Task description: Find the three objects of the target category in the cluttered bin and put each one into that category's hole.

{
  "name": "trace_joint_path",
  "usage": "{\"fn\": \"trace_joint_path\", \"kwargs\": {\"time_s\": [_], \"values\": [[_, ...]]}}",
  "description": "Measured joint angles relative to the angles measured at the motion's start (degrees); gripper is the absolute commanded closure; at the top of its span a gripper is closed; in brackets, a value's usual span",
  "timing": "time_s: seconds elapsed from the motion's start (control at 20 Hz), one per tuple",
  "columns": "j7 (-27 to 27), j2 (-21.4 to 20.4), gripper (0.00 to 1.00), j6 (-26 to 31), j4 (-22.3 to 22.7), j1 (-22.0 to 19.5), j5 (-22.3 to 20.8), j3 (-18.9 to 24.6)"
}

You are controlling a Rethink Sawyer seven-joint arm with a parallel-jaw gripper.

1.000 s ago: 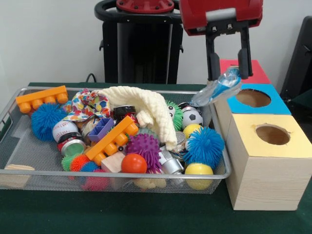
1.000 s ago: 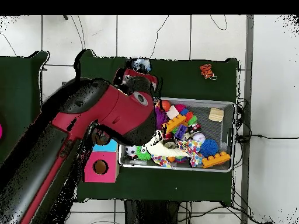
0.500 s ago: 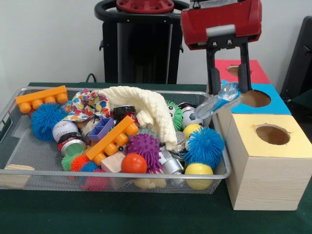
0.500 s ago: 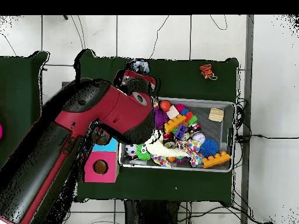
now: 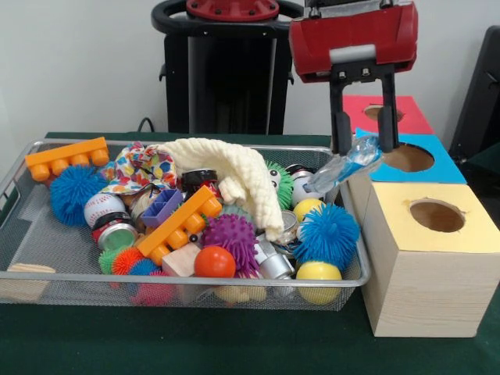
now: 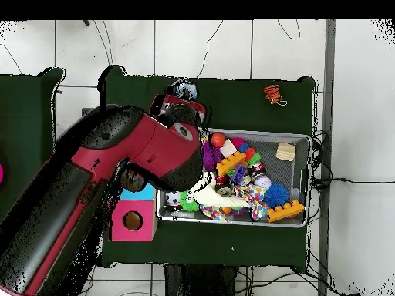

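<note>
Tool (image 5: 363, 141) hangs from the red arm head, its two black fingers closed narrow on a clear crushed plastic bottle with a blue label (image 5: 344, 166). Bottle dangles tilted down-left, over the gap between the mesh bin's (image 5: 23, 275) right rim and the blue-topped box (image 5: 408, 158); lower end overlaps the bin's right far corner in front view.

Right of the bin a row of wooden boxes with holes: yellow-topped box (image 5: 437, 258) nearest, blue in the middle, red-topped box (image 5: 391, 112) farthest.

Bin is full: cream knit cloth (image 5: 234, 178) draped over the middle, orange block bar (image 5: 181, 224) in front of it, purple spiky ball (image 5: 231, 237), blue spiky ball (image 5: 326, 233) at right near, soccer-pattern ball (image 5: 307, 187) just under the bottle.

Overhead view: red arm (image 6: 100, 185) covers most of the boxes, the bottle showing just past its head; only the red box and part of the blue show beside the bin. Bin contents readable there, small. Green-covered counter (image 5: 195, 344) under everything.
</note>
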Motion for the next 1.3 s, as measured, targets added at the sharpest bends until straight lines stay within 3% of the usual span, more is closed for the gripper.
{"fn": "trace_joint_path", "kwargs": {"time_s": [0.75,1.3], "values": [[1.8,3.1,1.00,-7.4,0.7,0.9,0.2,-4.0],[2.1,5.6,1.00,-8.2,2.8,0.9,0.2,-6.2]]}}
